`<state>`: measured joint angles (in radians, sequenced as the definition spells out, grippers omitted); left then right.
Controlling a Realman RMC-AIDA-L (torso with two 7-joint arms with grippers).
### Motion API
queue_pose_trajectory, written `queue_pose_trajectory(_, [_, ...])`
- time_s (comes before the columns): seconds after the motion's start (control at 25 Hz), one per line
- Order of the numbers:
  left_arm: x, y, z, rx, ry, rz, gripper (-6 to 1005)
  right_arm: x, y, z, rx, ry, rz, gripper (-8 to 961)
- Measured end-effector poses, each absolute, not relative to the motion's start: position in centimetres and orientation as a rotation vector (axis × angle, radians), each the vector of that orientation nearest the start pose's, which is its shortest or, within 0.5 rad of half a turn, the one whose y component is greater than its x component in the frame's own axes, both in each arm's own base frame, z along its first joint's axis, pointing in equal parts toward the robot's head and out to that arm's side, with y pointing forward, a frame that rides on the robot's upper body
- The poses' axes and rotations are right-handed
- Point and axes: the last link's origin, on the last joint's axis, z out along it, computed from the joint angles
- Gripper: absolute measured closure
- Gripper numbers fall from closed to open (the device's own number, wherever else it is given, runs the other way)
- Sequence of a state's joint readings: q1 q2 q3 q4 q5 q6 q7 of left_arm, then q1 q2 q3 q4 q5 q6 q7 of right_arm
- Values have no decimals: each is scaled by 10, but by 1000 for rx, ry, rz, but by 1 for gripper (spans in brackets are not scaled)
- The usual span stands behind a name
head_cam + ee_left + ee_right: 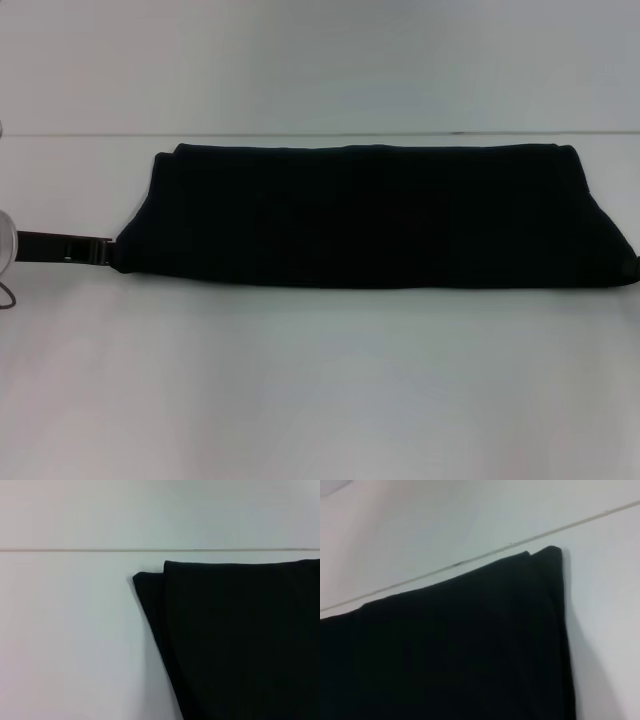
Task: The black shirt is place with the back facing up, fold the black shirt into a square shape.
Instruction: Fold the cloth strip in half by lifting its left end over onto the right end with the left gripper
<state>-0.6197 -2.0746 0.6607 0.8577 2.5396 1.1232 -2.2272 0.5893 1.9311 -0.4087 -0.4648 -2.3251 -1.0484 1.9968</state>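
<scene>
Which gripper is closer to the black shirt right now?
Neither, as far as shows. The left gripper sits at the near left corner of the folded black shirt, about touching it. The right gripper is at the near right corner, about touching it too.

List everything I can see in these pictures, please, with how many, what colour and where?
black shirt: one, plain black, folded into a long flat band lying crosswise in the middle of the table; layered edges show at both far corners in the wrist views.
table: one, white, under the shirt, filling most of the view.
seam line: one, thin and dark, running across the white surface beyond the shirt.
left gripper: one, dark, reaching in low from the robot's left, its tip at the shirt's near left corner.
right gripper: barely a dark tip at the frame edge, at the shirt's near right corner.
</scene>
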Motion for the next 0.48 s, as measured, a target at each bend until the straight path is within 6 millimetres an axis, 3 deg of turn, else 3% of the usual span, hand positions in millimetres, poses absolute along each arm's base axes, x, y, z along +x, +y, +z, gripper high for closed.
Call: queue_pose_trajectory(0.48, [-305, 391, 49, -2144, -1322, -110, 985, 369, 365, 62, -1944, 1515, 479, 936])
